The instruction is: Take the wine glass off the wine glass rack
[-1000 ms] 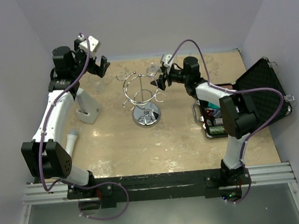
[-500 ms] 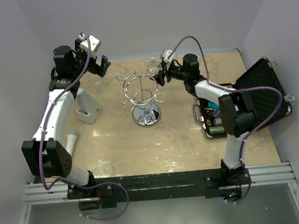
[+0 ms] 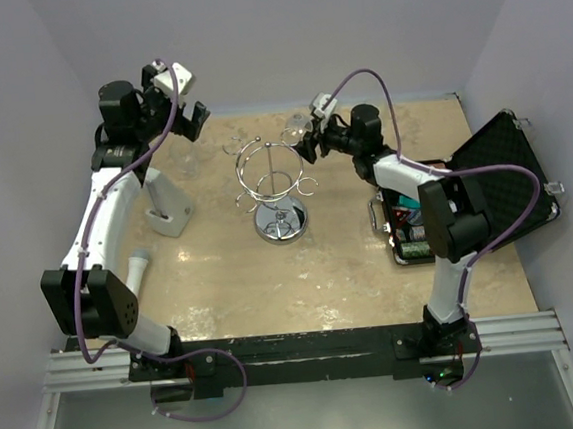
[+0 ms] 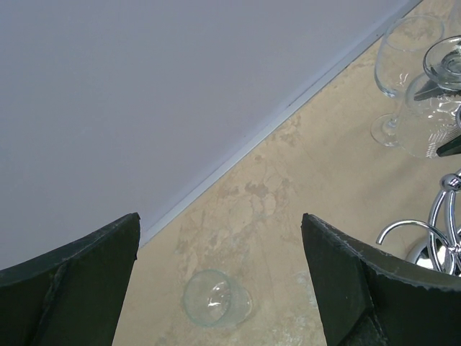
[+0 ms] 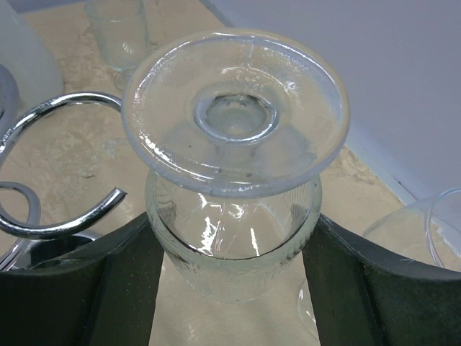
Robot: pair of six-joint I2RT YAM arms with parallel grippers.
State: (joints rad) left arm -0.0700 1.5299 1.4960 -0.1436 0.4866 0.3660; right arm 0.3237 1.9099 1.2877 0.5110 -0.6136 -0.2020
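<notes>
Pincer, right (image 5: 234,277): clenched on inverted wine glass (image 5: 234,119), foot uppermost, now drawn clear of the wine glass rack (image 3: 280,225), just beside its hook (image 5: 65,225). Pincer, left (image 4: 220,288): released, idle. Removal judged nearly done.

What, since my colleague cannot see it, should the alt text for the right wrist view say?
An upside-down wine glass, foot toward the camera, is clamped by its bowl in the right gripper. A chrome hook of the wine glass rack curls at its left; another glass shows at lower right.
</notes>
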